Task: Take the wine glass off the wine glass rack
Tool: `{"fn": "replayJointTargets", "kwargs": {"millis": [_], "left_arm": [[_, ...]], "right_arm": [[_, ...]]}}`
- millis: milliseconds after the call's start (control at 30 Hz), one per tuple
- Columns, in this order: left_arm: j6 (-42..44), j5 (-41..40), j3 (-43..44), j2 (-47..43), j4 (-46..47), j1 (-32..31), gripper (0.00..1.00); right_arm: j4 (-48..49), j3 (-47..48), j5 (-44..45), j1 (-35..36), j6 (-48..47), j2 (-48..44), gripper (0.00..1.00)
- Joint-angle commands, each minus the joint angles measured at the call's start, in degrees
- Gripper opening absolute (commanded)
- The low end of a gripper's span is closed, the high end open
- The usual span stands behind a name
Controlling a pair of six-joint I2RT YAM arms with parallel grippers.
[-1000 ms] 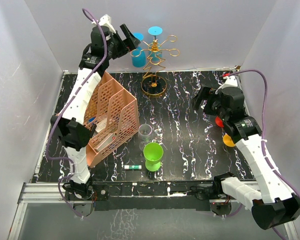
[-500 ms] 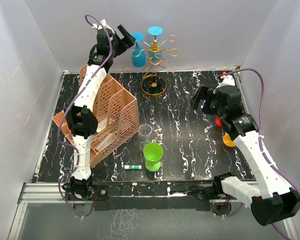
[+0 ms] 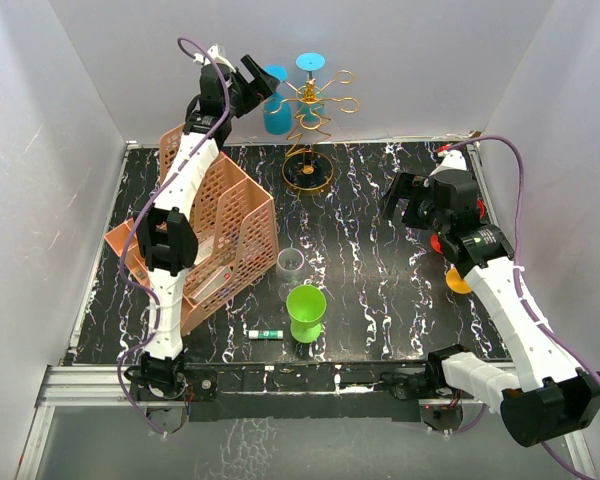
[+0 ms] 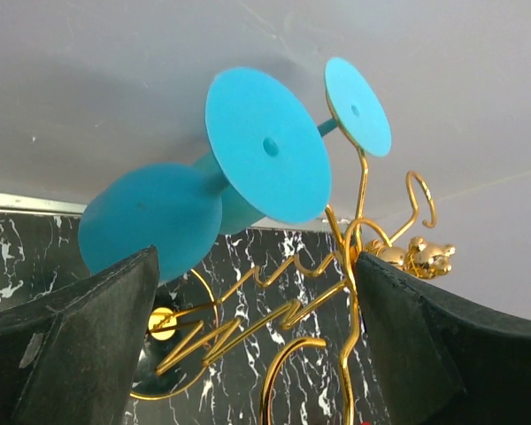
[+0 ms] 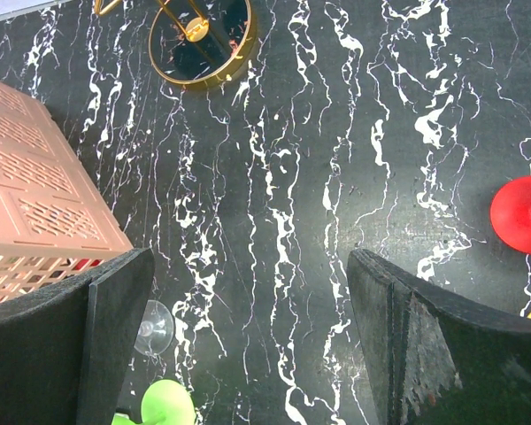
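Note:
The gold wire wine glass rack [image 3: 315,105] stands at the back of the table, ring base [image 3: 307,173] on the black marble. A blue wine glass [image 3: 276,112] hangs upside down from its left arm, and a second blue foot [image 3: 310,62] shows above the post. My left gripper [image 3: 255,85] is raised beside that glass, open. In the left wrist view the glass's bowl [image 4: 150,217] and foot [image 4: 267,146] sit just beyond the left gripper [image 4: 257,341]; only rack wires [image 4: 274,305] lie between the fingers. My right gripper [image 3: 412,200] hangs open over bare table [image 5: 274,221].
A pink mesh organizer [image 3: 220,235] fills the left side under my left arm. In front of it are a clear glass [image 3: 291,265], a green wine glass [image 3: 306,310] and a small tube [image 3: 265,334]. Red [image 3: 438,243] and yellow [image 3: 458,282] pieces lie beside the right arm.
My left arm has stretched out and swung the gripper in closer to the hanging blue glass. The right gripper has drifted slightly left.

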Motion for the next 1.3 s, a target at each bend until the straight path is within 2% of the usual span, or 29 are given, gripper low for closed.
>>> {"fn": "replayJointTargets", "kwargs": {"millis": [0, 167, 267, 367, 667, 1267], "left_arm": [[3.35, 2.44, -1.69, -7.13, 0.70, -1.35, 0.90], [5.00, 1.97, -1.71, -7.80, -1.98, -3.04, 0.86], [6.37, 1.35, -1.70, -8.19, -3.52, -4.02, 0.80], [7.44, -0.05, -1.69, -8.61, -4.73, -5.08, 0.77], [6.33, -1.43, -2.18, -9.52, -5.38, -7.10, 0.66], [1.06, -1.86, -3.81, -10.44, -3.32, -11.95, 0.61]], "right_arm": [[3.51, -0.11, -0.58, 0.32, 0.62, -0.32, 0.99], [3.43, -0.36, -0.64, 0.33, 1.04, -1.07, 0.99], [3.42, -0.53, -0.71, 0.26, 1.06, -1.61, 0.99], [3.50, -0.81, -0.49, 0.28, 0.89, -2.12, 0.99], [3.32, -1.18, -0.88, 0.29, 0.88, -3.02, 0.99], [2.01, -1.37, -0.30, 0.27, 0.86, -5.25, 0.99]]}}
